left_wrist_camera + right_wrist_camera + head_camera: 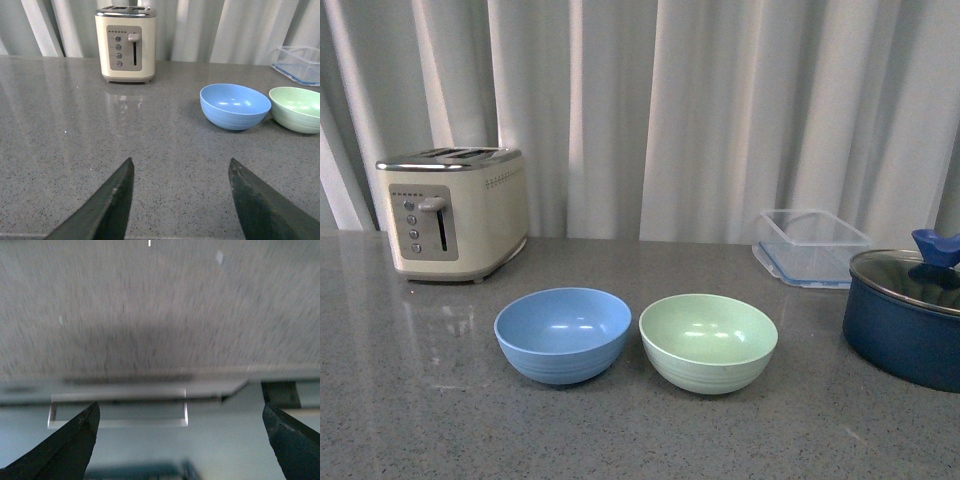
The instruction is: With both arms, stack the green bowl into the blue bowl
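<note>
Left jaws: you have them spread wide and holding nothing. Only bare bench [170,145] lies between the two dark fingers [112,205], low over the surface and well apart from both bowls.
Right jaws: also wide open and empty. Your right wrist view is blurred; it shows speckled bench surface and one edge of the bench, with a pale rectangular outline beyond it.
Blue bowl [563,333]: upright and empty, about midway along the bench, nearer its front edge than the back.
Green bowl [708,340]: upright and empty, just beside the blue bowl on the side towards the bench's right edge. The rims are close, with a thin gap showing.
Toaster [451,212]: cream, at the back left corner of the bench, lever facing you.
Clear container [812,245]: at the back edge, towards the right.
Navy pot [905,318]: at the right edge, glass lid on, blue knob on top.
Curtain [720,100]: pale folds behind the bench's back edge.
</note>
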`<state>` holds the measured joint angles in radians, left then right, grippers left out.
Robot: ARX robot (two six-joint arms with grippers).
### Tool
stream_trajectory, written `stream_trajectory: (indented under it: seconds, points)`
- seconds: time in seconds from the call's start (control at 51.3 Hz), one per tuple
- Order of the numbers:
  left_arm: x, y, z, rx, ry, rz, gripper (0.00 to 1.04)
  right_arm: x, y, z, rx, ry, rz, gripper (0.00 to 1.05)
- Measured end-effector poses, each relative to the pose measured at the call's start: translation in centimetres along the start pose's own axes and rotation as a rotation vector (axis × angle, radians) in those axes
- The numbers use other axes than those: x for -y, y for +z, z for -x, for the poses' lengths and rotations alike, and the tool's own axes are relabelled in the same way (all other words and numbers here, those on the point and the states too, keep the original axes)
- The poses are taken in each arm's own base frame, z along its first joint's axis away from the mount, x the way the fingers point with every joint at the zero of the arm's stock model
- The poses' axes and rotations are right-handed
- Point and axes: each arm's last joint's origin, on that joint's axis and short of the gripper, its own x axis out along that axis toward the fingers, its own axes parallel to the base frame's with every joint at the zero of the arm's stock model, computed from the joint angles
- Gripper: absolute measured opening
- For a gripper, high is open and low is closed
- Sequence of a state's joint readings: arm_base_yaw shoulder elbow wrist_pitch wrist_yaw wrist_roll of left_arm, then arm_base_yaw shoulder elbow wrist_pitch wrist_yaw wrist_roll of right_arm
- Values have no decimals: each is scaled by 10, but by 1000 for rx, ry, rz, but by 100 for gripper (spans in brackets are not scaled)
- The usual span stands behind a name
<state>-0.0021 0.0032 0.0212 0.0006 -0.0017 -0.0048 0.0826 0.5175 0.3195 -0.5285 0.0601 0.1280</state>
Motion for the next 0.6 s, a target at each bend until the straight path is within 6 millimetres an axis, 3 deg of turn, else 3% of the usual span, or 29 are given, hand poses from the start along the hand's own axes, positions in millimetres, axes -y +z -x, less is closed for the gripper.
stream_trajectory:
  seconds: [0.215,0.293,0.429,0.605]
  points:
    - [0,0,0,0,1,0,99,-54,92,-37,-126,98,82,95]
    - [0,0,0,0,1,0,97,-79,123,-54,-134,138,80,95]
    - [0,0,0,0,1,0,98,-103,158,-87,-151,169,31,95]
    - [0,0,0,0,1,0,98,-112,172,-118,-178,167,-5,95]
